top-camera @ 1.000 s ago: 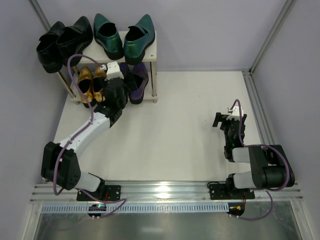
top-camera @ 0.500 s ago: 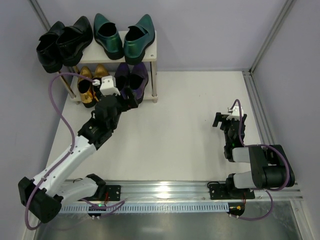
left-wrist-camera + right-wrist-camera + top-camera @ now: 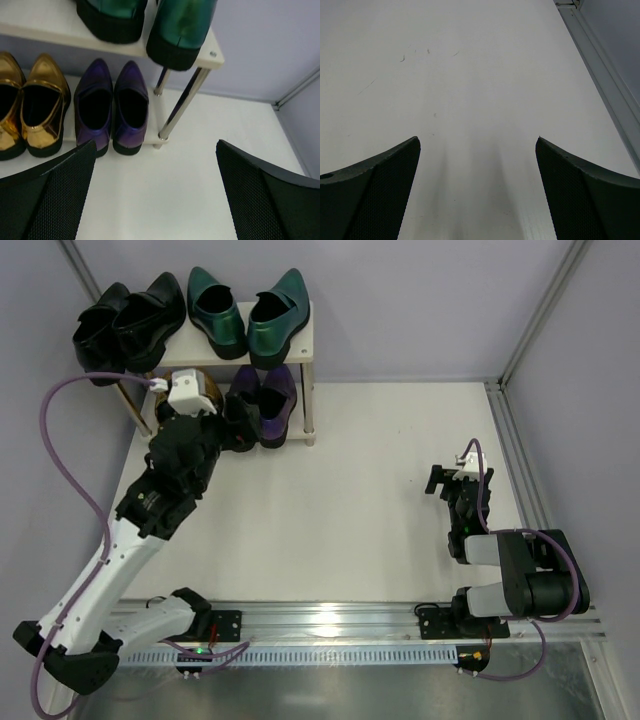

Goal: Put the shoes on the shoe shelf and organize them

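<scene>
Top external: on upper board of shoe shelf (image 3: 303,338), black pair (image 3: 128,325) at left, green pair (image 3: 245,315) at right. Left wrist: on lower tier, gold pair (image 3: 32,102) at left, purple pair (image 3: 112,107) just beside it, toes toward wall, heels outward. Left gripper (image 3: 156,150) spread wide, holding nothing, hovering near front of lower tier. Right gripper (image 3: 477,145) likewise parted and empty, low over white table (image 3: 470,75), well apart from shelf.

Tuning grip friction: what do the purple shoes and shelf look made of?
Purple shoes: probably metallic-coated synthetic leather, glossy, bright sheen on toes. Shelf board: pale matte laminate or painted wood, guessing. Shelf legs: polished metal, mirror-like streaks.
</scene>
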